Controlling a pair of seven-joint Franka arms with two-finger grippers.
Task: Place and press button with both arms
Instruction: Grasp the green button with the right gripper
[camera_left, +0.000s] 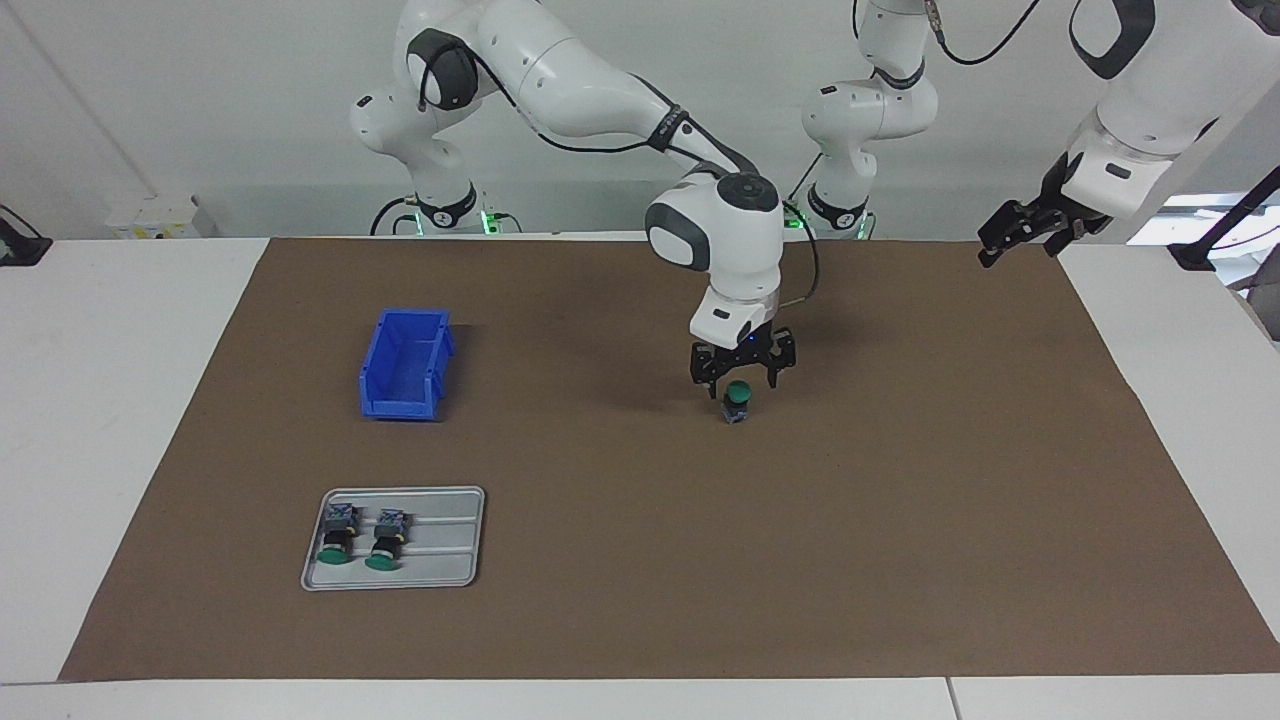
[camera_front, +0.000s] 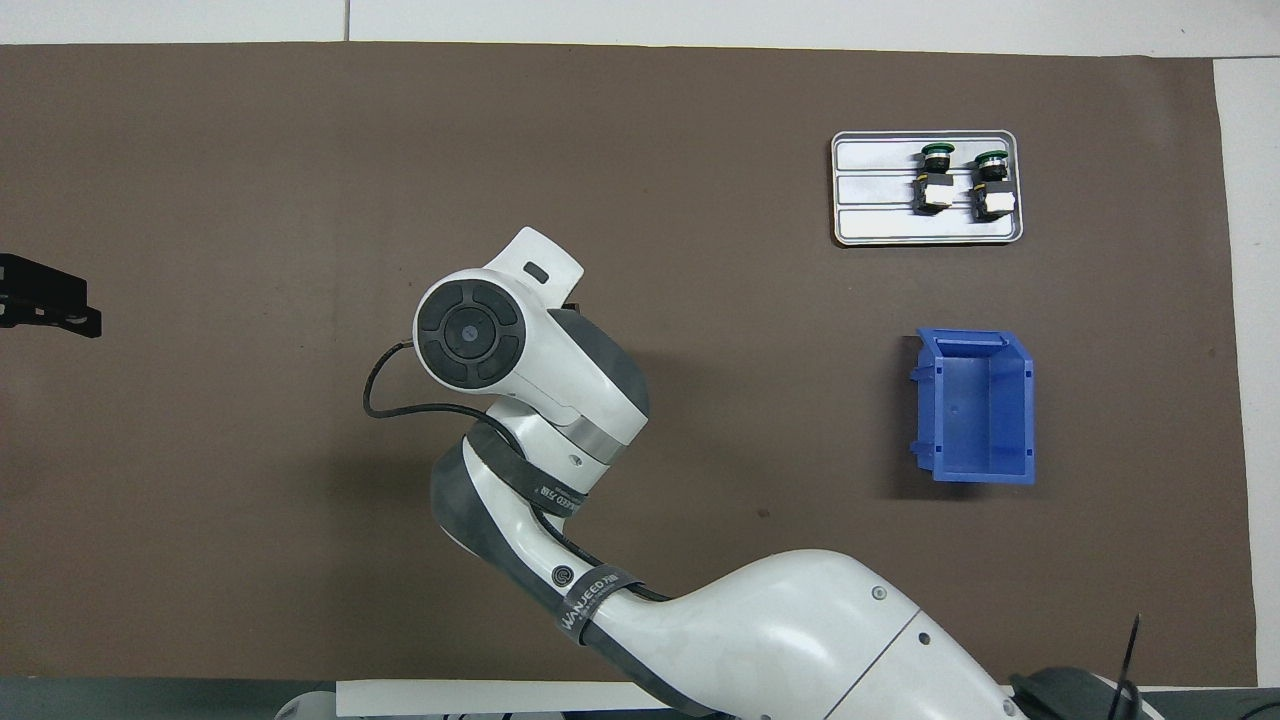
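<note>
On the brown mat (camera_left: 900, 520), mid-table, the button (camera_left: 737, 400) stands upright under the right gripper (camera_left: 742, 378), whose fingers are wide apart and hold nothing, so it should lift straight up, while the open left gripper (camera_left: 1020, 235) waits.

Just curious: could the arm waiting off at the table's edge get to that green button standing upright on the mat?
Probably not yet: the right gripper hangs open directly over the button, blocking the left gripper.
</note>
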